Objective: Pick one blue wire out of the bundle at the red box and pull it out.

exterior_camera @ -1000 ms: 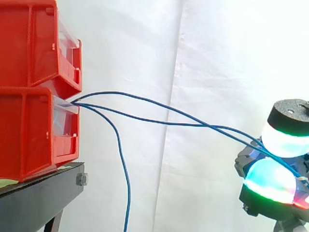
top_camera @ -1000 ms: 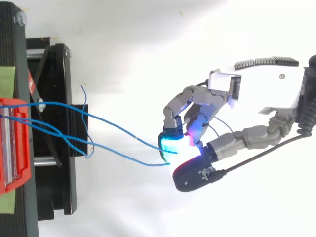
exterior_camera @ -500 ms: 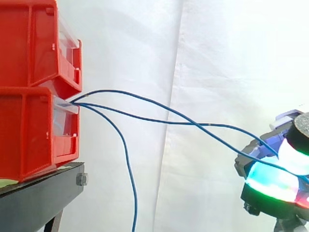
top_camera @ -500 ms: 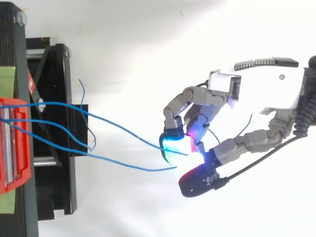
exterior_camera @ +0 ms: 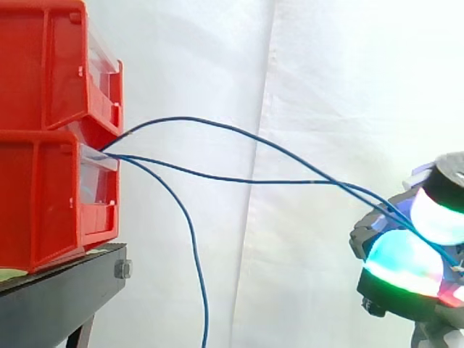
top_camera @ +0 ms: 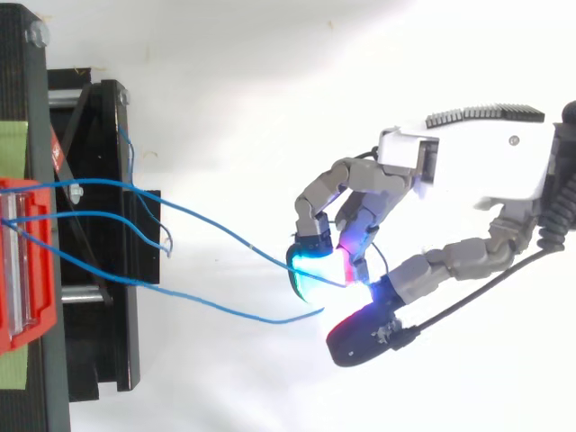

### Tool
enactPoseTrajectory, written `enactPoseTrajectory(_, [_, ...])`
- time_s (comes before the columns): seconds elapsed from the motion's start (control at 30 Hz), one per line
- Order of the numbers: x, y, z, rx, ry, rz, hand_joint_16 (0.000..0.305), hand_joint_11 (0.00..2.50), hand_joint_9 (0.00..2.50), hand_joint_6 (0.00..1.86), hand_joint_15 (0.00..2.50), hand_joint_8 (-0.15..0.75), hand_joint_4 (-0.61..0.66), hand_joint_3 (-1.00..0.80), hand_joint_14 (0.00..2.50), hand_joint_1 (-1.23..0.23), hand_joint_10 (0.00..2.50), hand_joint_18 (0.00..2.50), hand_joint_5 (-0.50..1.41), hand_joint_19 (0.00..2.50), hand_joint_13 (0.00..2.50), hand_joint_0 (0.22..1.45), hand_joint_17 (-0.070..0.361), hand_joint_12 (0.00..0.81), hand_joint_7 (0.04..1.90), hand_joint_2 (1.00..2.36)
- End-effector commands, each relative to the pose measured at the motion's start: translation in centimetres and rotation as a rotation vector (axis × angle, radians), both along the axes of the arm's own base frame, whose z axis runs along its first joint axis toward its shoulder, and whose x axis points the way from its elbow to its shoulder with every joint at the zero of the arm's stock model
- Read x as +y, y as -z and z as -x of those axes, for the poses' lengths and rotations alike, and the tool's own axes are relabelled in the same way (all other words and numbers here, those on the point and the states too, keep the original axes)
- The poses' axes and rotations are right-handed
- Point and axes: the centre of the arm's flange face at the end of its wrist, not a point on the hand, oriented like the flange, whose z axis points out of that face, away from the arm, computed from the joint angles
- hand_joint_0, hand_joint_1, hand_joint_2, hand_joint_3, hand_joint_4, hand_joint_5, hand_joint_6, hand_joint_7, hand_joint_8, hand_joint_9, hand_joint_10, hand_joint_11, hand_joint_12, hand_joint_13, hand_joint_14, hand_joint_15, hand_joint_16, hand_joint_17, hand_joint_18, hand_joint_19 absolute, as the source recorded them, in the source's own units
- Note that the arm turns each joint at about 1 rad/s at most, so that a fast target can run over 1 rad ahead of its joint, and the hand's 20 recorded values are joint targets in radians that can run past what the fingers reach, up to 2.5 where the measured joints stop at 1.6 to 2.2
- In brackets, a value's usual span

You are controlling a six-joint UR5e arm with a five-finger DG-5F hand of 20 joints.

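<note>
Three blue wires come out of the lower red bin (exterior_camera: 43, 196), also seen at the left edge from above (top_camera: 27, 261). One blue wire (exterior_camera: 239, 132) arches up and runs right to my hand (top_camera: 477, 162). There it lies between curled fingertips (top_camera: 313, 268) that glow cyan and magenta. A second blue wire (top_camera: 180, 294) ends loose in the gap by the thumb (top_camera: 360, 326). From the side, both wires run between the two glowing pads (exterior_camera: 406, 264). The third wire (exterior_camera: 192, 239) hangs down from the bin.
A second red bin (exterior_camera: 43, 65) sits stacked on the lower one. Both rest on a black stand (exterior_camera: 58, 297) at the left. A white curtain (exterior_camera: 326, 87) hangs behind, and open space lies between stand and hand.
The thumb has swung away from the fingertips, opening a gap. The upper wire has bowed higher in the side view. The lower wire's end now lies free beside the thumb.
</note>
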Motion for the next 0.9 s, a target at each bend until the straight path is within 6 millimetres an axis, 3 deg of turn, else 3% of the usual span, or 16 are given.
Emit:
enactPoseTrajectory(0.0, [0.03,-0.04,-0.06,-0.002,0.000,0.000,0.060,0.82,1.12,0.92,0.62,0.358,0.14,-0.50,0.02,-0.57,0.01,0.70,-0.16,0.47,0.92,0.50,0.134,0.444,0.95,1.00])
enactPoseTrajectory(0.13, [0.03,-0.13,-0.02,-0.002,0.000,0.000,0.059,0.81,1.14,0.90,0.62,0.355,0.12,-0.50,0.02,-0.42,0.01,0.63,-0.15,0.50,0.90,0.51,0.134,0.439,0.96,1.00])
enactPoseTrajectory(0.3, [0.07,-0.38,-0.27,-0.011,0.000,-0.002,0.058,0.81,1.14,0.89,0.62,0.351,0.12,-0.49,0.02,-0.39,0.01,0.61,-0.14,0.53,0.89,0.53,0.131,0.431,0.99,1.00])
enactPoseTrajectory(0.87, [-0.04,-0.47,-0.23,-0.011,0.001,-0.002,0.057,0.84,1.15,0.92,0.61,0.371,0.15,-0.22,0.02,-0.70,0.01,0.75,-0.14,0.49,0.94,0.58,0.128,0.438,1.04,1.01])
